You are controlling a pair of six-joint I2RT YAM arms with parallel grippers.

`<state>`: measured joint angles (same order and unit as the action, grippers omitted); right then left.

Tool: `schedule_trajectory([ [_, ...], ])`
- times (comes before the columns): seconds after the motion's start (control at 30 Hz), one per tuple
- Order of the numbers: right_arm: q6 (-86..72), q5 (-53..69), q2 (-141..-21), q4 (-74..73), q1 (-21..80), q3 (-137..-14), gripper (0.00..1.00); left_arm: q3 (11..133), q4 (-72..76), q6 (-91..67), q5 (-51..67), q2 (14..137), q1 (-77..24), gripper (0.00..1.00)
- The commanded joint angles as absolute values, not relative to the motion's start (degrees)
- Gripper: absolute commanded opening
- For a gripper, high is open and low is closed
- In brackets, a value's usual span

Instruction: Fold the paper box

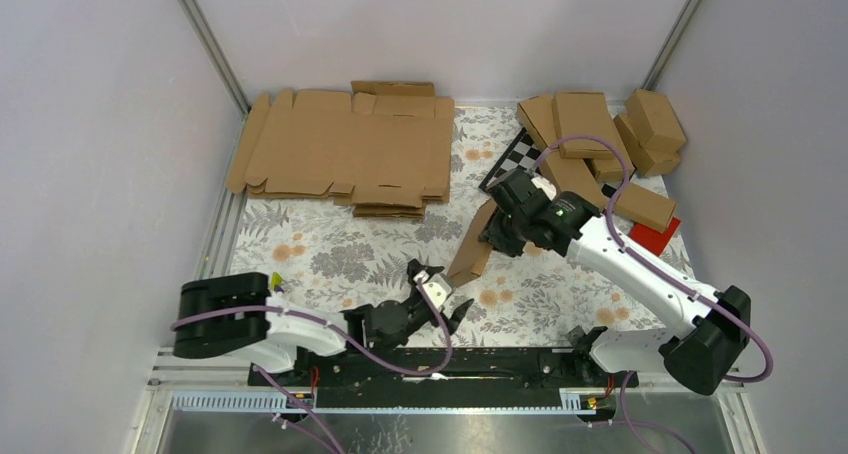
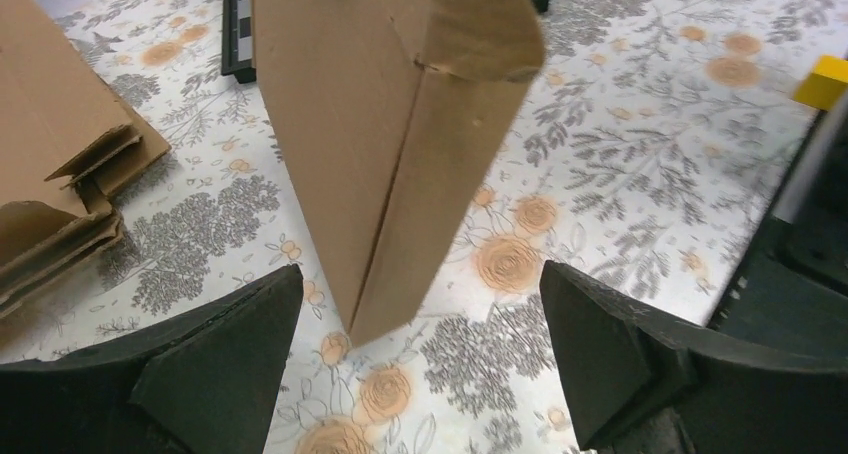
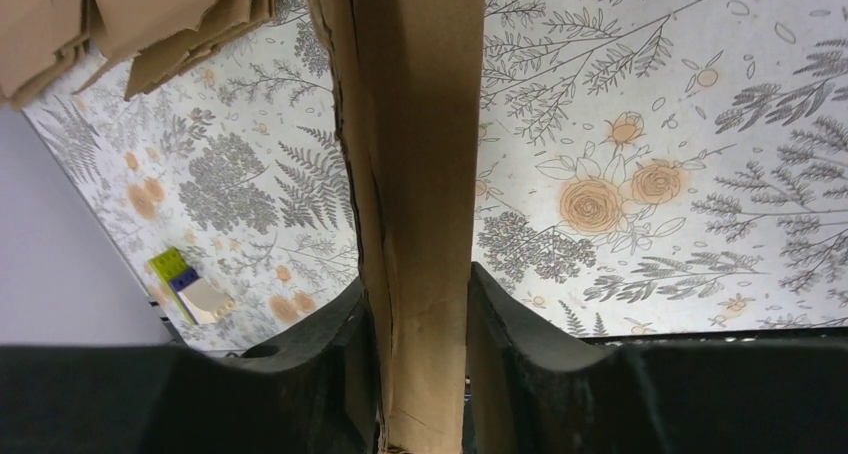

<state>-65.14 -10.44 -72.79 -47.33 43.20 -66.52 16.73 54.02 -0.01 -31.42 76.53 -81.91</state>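
Floral-print table cloth [image 1: 330, 259] covers the work surface. Stack of flat brown cardboard blanks [image 1: 345, 149] at the back left. Pile of folded brown cartons [image 1: 600, 139] at the back right, lying partly over a black-and-white chequered board [image 1: 508, 161]. Small red block [image 1: 655, 236] just beside the pile's near end.

The paper box [image 1: 470, 254] is a slim carton near the table's middle, standing on end and tilted. Its upper end is in the right gripper [image 1: 497, 236]. In the right wrist view the box [image 3: 415, 174] runs up between both fingers [image 3: 335, 364], which are pressed against its two faces, so it is pinched. Its lower corner points down towards the cloth; can't tell if it touches.

Left gripper [image 1: 440, 294] sits low, just near-left of the box, fingers spread wide. In the left wrist view the box [image 2: 390, 154] hangs ahead of and between the spread fingers [image 2: 220, 359], touching neither; a rounded flap sticks out at its top right.
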Motion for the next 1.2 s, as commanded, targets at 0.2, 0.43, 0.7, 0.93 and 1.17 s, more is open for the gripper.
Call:
schedule_trajectory([
  [0.2,-71.85,-13.15,-66.44,-48.29,43.61,-63.59,0.65,26.21,64.66,-0.67,-22.33,86.95,-73.51,0.64],
  [0.43,-53.99,-22.85,-61.13,-48.27,42.26,-65.25,1.00,18.17,61.01,-11.60,-7.95,78.78,-65.57,0.40],
  [0.7,-20.90,-11.26,-59.94,-43.15,35.06,-65.77,1.00,17.26,54.58,-10.58,-0.33,76.21,-62.16,0.38],
  [0.93,-8.55,8.73,-68.33,-34.82,23.91,-67.87,0.99,16.23,54.48,-12.08,2.98,75.83,-60.13,0.38],
  [1.17,4.93,12.60,-69.79,-18.13,22.86,-61.09,0.87,17.01,52.94,-11.52,2.68,75.99,-59.59,0.38],
])
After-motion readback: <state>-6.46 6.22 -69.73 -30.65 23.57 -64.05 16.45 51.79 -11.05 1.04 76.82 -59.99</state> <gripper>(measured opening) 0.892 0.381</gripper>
